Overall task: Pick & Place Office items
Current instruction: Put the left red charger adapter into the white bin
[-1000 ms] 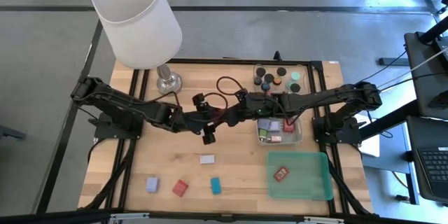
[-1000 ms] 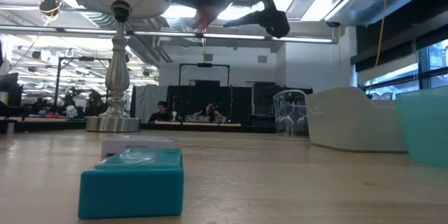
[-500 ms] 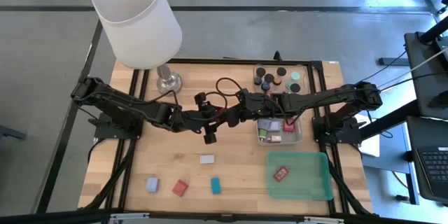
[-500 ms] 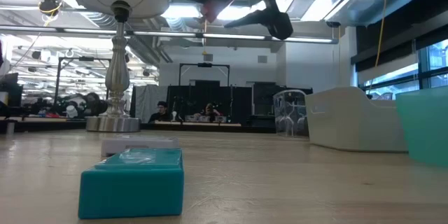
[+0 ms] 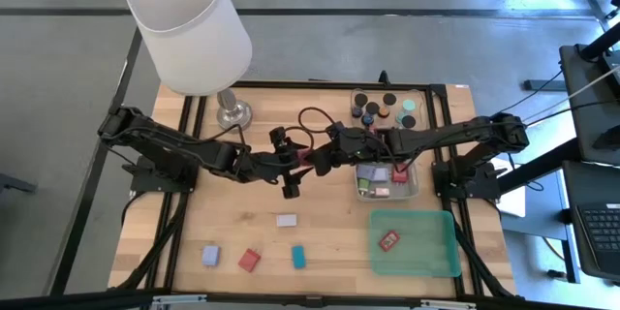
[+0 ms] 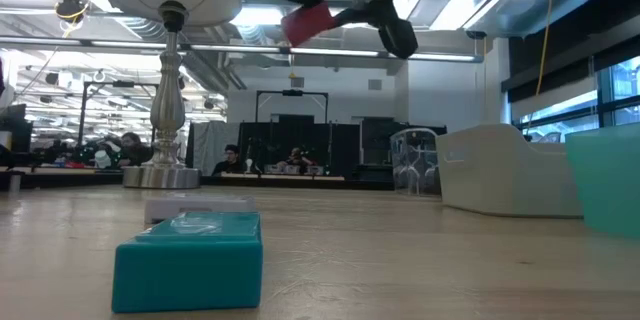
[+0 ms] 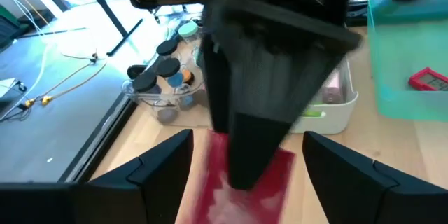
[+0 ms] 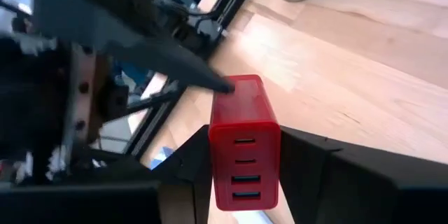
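Along the lower part of the high view, a lavender block (image 5: 209,255), a red block (image 5: 250,260), a teal block (image 5: 298,257) and a white block (image 5: 286,220) lie apart on the wooden table (image 5: 329,228), with another red piece in the green tray (image 5: 441,252) at lower right. Mid-frame, above the table, the right gripper (image 8: 245,175) is clamped on a red charger block (image 8: 241,143), while the left gripper (image 7: 245,175) has its fingers spread wide on either side of it. Farther up, black cylinders (image 5: 373,107) sit in the clear tray (image 5: 355,97) at upper right.
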Controlling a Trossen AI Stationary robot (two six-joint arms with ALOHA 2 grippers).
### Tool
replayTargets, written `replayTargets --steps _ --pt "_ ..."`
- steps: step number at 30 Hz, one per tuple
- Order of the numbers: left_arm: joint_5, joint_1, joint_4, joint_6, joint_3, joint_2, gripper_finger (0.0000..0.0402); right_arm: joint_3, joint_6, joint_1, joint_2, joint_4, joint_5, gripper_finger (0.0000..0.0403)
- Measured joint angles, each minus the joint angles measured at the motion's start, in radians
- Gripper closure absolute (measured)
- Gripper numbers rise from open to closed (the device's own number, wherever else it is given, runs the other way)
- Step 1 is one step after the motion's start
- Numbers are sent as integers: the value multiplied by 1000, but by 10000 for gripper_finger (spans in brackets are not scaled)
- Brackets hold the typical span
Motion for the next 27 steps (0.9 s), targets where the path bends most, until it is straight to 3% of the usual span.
replayTargets --steps 9,21,27 --pt "-11 -15 -3 0 0 -9 136 0 -76 -18 -6 -75 -55 282" --pt "-54 -77 -85 -95 0 -40 135 1 -108 -24 -180 -618 -63 282" --pt "-55 -85 -180 -179 0 -40 135 1 -4 36 -255 -949 -35 277"
